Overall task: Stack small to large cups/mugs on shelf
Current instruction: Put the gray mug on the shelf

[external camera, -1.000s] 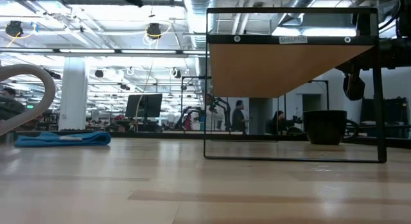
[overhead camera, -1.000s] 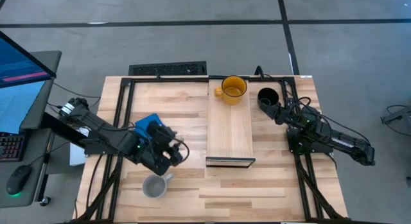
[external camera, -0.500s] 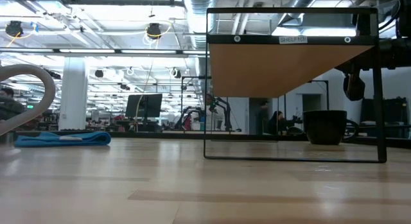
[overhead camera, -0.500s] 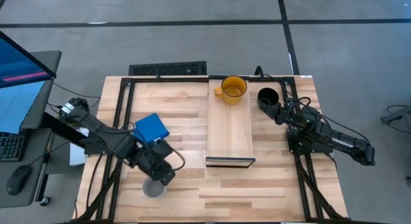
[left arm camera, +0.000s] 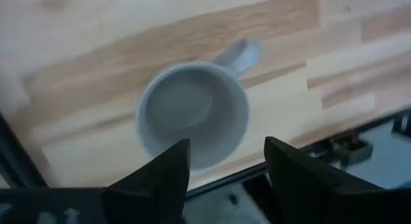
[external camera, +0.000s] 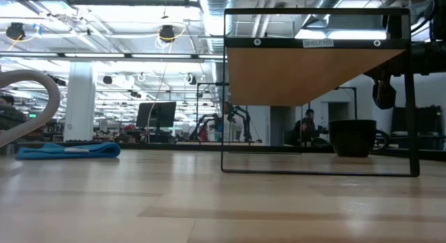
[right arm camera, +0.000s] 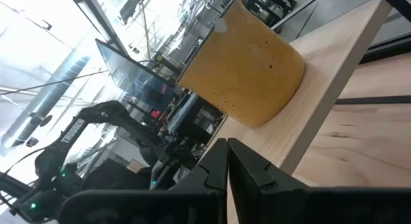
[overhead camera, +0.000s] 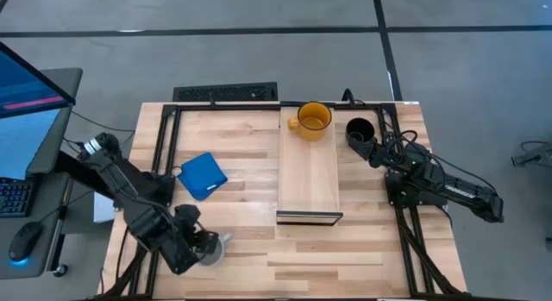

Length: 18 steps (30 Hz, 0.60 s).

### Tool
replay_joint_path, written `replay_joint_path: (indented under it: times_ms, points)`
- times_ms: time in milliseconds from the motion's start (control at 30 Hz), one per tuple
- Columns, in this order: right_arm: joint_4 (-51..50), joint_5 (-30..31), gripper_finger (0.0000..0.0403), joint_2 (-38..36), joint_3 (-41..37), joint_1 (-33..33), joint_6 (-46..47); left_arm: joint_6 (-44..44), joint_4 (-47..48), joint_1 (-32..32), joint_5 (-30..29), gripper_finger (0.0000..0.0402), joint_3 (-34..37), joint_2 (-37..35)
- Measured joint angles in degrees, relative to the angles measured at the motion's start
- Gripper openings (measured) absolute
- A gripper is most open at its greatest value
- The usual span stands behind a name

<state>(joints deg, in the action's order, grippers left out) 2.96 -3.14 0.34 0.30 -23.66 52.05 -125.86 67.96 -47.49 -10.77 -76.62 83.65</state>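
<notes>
From above, the left gripper (overhead camera: 200,247) hung over the near left part of the table (overhead camera: 250,146), covering most of the grey mug (overhead camera: 213,248); only a sliver of its rim and handle showed beside the dark fingers. The yellow mug (overhead camera: 312,119) stood at the far end of the shelf (overhead camera: 308,176), handle to the left. The black mug (overhead camera: 360,130) sat on the table just right of the shelf's far end, with the right gripper (overhead camera: 377,150) close beside it; whether they touched could not be made out. A blue square pad (overhead camera: 203,175) lay left of the shelf.

At table height, the shelf (external camera: 315,74) showed only its underside, and the yellow mug on top was hidden. The black mug (external camera: 352,137) stood beyond the frame on the right. The grey mug (external camera: 26,104) was cut off at the left edge, only a pale curve showing. The blue pad (external camera: 67,150) lay flat far left.

The left wrist camera looked straight down into the grey mug (left arm camera: 194,115), upright on the table, with the two fingers (left arm camera: 162,176) spread apart and not touching it.

The right wrist camera showed the yellow mug (right arm camera: 247,70) on the shelf (right arm camera: 327,89) edge, its rim in view, and the right arm's own fingers (right arm camera: 215,169) pressed together with nothing between them.
</notes>
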Motion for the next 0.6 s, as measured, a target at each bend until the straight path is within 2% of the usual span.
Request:
replay_joint_path:
  times_ms: [67,200,433,600]
  points:
    - [-0.02,-0.03,0.0033,0.01,0.00,0.00,0.00,-5.56,0.48,-0.87,1.46,0.0190,-0.02,0.84]
    - [-0.02,-0.04,0.0033,0.00,0.00,0.00,0.00,-6.92,-1.61,-0.62,7.84,0.0190,-0.02,3.88]
    - [-0.02,-0.06,0.0033,0.00,0.00,0.00,0.00,-6.83,-3.46,0.73,9.47,0.0190,-0.04,9.55]
    - [-0.02,-0.04,0.0033,0.00,0.00,0.00,0.00,-6.98,-3.58,1.01,10.96,0.0190,-0.04,10.26]
